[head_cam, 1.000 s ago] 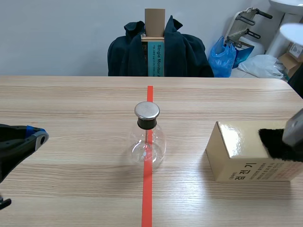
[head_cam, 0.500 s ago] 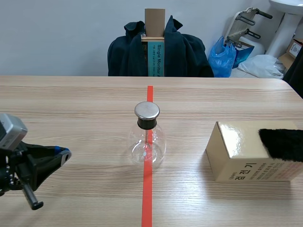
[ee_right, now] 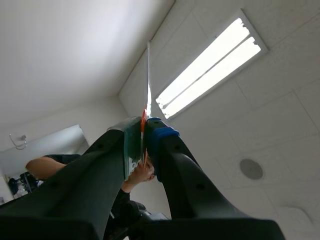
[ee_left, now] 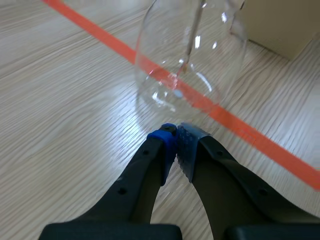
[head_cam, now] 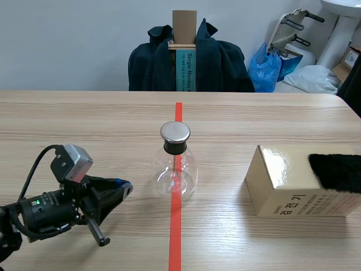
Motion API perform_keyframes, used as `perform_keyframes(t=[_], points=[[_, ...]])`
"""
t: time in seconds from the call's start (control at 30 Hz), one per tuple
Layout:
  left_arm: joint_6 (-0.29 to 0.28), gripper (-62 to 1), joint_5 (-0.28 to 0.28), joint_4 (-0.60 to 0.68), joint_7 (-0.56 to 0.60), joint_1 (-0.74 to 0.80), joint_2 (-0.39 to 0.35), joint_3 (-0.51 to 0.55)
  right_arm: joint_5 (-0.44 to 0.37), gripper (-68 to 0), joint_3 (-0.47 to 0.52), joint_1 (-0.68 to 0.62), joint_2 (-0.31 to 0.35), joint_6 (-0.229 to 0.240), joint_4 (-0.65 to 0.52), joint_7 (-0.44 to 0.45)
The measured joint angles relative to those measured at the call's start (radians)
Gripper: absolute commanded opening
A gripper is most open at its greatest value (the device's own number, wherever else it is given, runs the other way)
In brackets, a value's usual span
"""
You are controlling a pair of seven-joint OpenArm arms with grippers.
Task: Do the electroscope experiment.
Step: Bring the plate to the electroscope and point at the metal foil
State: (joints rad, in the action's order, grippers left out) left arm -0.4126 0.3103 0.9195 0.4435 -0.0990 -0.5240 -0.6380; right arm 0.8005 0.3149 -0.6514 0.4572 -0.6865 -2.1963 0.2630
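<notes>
Low at left over wood-grain tabletop (head_cam: 84,118): left gripper (head_cam: 121,186), jaws pressed together on nothing, tips just short of the electroscope (head_cam: 176,169). Round clear glass body, metal cap (head_cam: 175,131), on the tape line (head_cam: 176,237) mid-tabletop, open wood all round. Well right, glossy cardboard box (head_cam: 282,180) topped with black fur (head_cam: 335,172). Right gripper (ee_right: 145,127) aimed ceilingward, jaws clamped on a flat white paddle (ee_right: 148,75).

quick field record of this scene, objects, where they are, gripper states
flask: glass, upright on the red tape line, metal cap on top
left gripper: shut, empty, low on the table, tips just short of the flask
right gripper: pointing at the ceiling, shut on a flat white paddle
box: right of the flask, black fur on top
</notes>
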Motion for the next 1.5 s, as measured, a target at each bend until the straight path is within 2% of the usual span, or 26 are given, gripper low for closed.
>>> perform_keyframes(t=[0.07, 0.2, 0.3, 0.33, 0.4, 0.47, 0.53, 0.7, 0.83, 0.97, 1.07, 1.2, 1.27, 1.5], points=[[0.0, -57.1, 0.0, -0.011, -0.002, -0.016, 0.021, -0.015, -0.001, -66.7, 0.0, 0.0, 0.0, 0.07, 0.0, 0.002], [0.001, -57.1, 0.0, -0.031, -0.004, -0.04, 0.053, -0.027, -0.001, -66.7, 0.0, 0.0, 0.0, 0.176, 0.001, 0.018], [0.013, -57.1, 0.0, -0.045, -0.004, -0.051, 0.068, -0.027, -0.023, -66.7, 0.0, 0.0, 0.0, 0.319, 0.004, 0.031], [0.018, -57.1, 0.001, -0.049, -0.004, -0.054, 0.071, -0.027, -0.032, -66.7, 0.0, 0.0, 0.0, 0.351, 0.01, 0.054], [0.021, -57.1, 0.0, -0.056, -0.005, -0.057, 0.074, -0.027, -0.029, -66.7, 0.0, 0.0, 0.0, 0.399, 0.032, 0.112], [0.037, -57.1, 0.0, -0.059, -0.004, -0.059, 0.075, -0.027, -0.023, -66.7, -0.009, 0.01, 0.0, 0.418, 0.066, 0.145], [0.042, -57.1, 0.001, -0.061, 0.0, -0.06, 0.074, -0.027, -0.004, -66.7, -0.035, 0.047, 0.0, 0.418, 0.114, 0.159], [0.042, -57.1, 0.0, -0.061, 0.0, -0.06, 0.074, -0.027, 0.137, -66.7, -0.16, 0.207, -0.006, 0.418, 0.285, 0.159], [0.046, -57.1, 0.0, -0.061, 0.0, -0.06, 0.074, -0.027, 0.235, -66.7, -0.25, 0.332, -0.062, 0.418, 0.444, 0.155], [0.061, -57.1, 0.0, -0.061, 0.0, -0.06, 0.074, -0.027, 0.288, -66.7, -0.302, 0.413, -0.121, 0.41, 0.561, 0.155], [0.065, -57.1, 0.0, -0.061, -0.001, -0.06, 0.074, -0.027, 0.317, -66.7, -0.333, 0.441, -0.142, 0.378, 0.615, 0.155], [0.065, -57.1, 0.001, -0.061, -0.002, -0.06, 0.074, -0.027, 0.332, -66.7, -0.407, 0.457, -0.15, 0.269, 0.683, 0.155], [0.065, -57.1, 0.001, -0.061, -0.005, -0.06, 0.074, -0.027, 0.342, -66.7, -0.45, 0.46, -0.153, 0.231, 0.711, 0.154], [0.065, -57.1, 0.001, -0.061, -0.005, -0.06, 0.074, -0.027, 0.344, -66.7, -0.56, 0.459, -0.163, 0.204, 0.739, 0.13]])
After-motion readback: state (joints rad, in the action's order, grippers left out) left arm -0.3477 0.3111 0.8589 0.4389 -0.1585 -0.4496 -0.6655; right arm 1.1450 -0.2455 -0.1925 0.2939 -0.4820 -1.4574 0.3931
